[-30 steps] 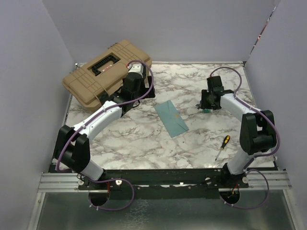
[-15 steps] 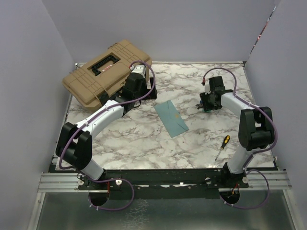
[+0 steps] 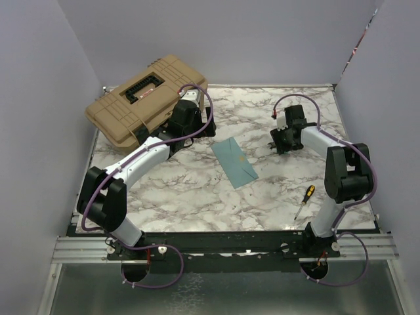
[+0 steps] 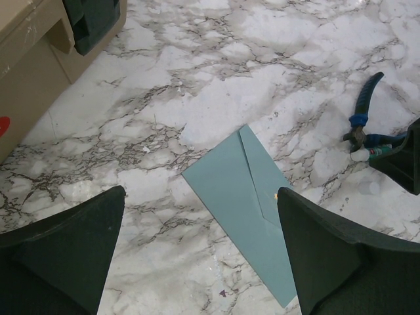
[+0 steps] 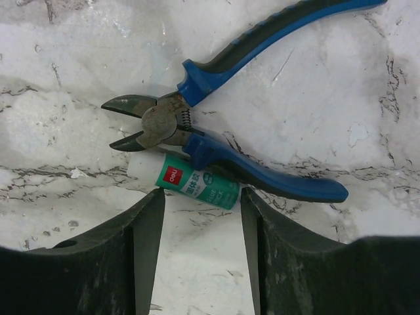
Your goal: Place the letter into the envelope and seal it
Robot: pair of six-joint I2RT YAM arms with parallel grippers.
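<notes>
The teal envelope lies flat mid-table with its flap folded down; in the left wrist view the envelope sits between and below my fingers. The letter is out of view. My left gripper hangs wide open above the marble, just left of the envelope, holding nothing. My right gripper is open, its tips just short of a small green glue stick that lies against blue-handled pliers. Neither finger touches the stick.
A tan toolbox stands at the back left, close behind my left wrist. A yellow-handled screwdriver lies near the right arm's base. Lilac walls enclose the table on three sides.
The right arm's elbow has swung in and its gripper has turned and dropped slightly over the pliers. The left gripper has edged a little to the right. The envelope has not moved.
</notes>
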